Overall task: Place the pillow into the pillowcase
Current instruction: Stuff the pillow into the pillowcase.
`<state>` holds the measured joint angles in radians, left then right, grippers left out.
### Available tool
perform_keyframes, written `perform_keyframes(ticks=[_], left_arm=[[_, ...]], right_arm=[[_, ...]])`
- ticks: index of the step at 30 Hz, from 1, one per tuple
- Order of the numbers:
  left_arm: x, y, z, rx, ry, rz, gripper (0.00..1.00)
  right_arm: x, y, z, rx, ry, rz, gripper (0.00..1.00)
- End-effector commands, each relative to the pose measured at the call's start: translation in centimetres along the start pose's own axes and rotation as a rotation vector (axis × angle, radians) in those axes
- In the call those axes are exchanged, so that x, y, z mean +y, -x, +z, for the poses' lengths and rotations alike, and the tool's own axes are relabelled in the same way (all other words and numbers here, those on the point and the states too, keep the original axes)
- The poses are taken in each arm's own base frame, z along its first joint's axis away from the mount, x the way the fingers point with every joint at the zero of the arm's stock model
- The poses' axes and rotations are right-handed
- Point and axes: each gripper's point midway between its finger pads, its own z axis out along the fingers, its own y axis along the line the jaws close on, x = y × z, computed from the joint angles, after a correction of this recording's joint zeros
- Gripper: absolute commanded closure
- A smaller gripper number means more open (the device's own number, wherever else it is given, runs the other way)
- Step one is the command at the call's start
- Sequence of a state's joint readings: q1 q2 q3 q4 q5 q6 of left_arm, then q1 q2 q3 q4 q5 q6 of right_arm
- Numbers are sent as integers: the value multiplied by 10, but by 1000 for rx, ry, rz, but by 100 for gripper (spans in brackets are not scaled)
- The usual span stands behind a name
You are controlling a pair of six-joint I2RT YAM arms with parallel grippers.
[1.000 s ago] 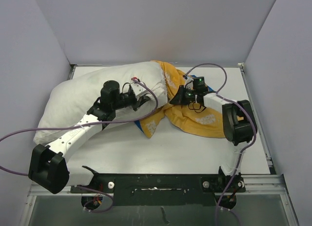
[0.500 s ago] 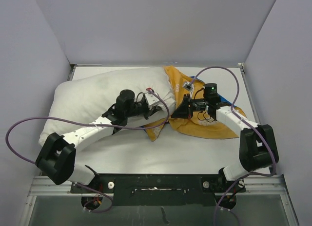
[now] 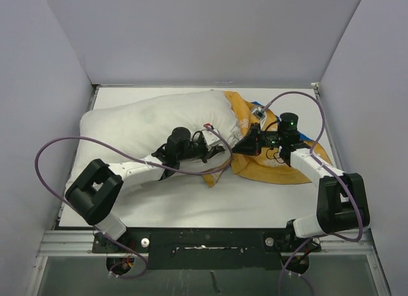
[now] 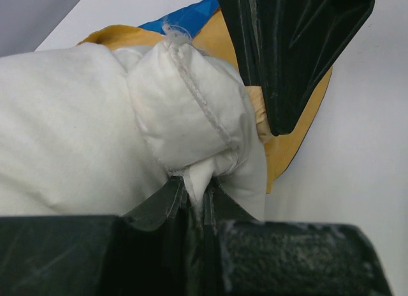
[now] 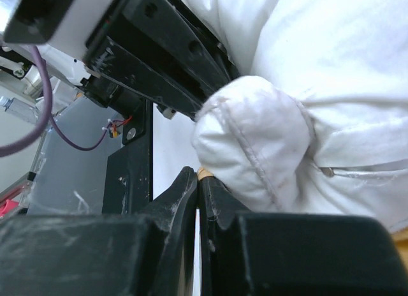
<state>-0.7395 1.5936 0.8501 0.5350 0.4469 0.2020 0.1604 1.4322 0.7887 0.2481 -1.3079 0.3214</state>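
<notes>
Just one pillow (image 3: 140, 124), one pillowcase (image 3: 271, 173)

Left arm (image 3: 137, 170), right arm (image 3: 312, 167): jaws shut.

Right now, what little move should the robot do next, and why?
Probably push the pillow corner right, deeper into the pillowcase. The left jaws pinch that corner, the right jaws seem to hold the case's edge, and most of the pillow lies outside.

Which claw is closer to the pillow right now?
Left. The left claw is shut on a corner of the pillow; the right claw sits just beside that corner, pinching the pillowcase edge.
</notes>
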Motion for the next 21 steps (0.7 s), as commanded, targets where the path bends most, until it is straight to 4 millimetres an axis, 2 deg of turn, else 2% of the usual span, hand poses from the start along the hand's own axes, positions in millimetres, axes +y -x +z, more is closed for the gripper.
perform_keyframes(ticks=[1, 6, 12, 14, 15, 16, 17, 21], left_arm=[[-12, -80, -1, 205, 32, -149, 100], [-15, -108, -2, 307, 32, -199, 100], [-3, -121, 1, 368, 59, -271, 100], [3, -120, 4, 372, 62, -301, 100], [5, -119, 6, 373, 56, -313, 100], [5, -118, 8, 377, 45, -322, 100], [4, -117, 11, 383, 31, -329, 100], [-6, -108, 17, 385, -53, -359, 100]], right_arm=[[64, 32, -16, -5, 189, -203, 100], [63, 48, -27, -33, 147, -203, 100], [76, 66, -24, -40, 151, -199, 100], [81, 55, -10, 6, 171, -134, 100], [77, 45, -4, 39, 134, -134, 100], [83, 29, 8, 117, 126, -184, 100], [79, 17, 15, 178, 97, -245, 100], [70, -5, 14, 261, 55, -272, 100]])
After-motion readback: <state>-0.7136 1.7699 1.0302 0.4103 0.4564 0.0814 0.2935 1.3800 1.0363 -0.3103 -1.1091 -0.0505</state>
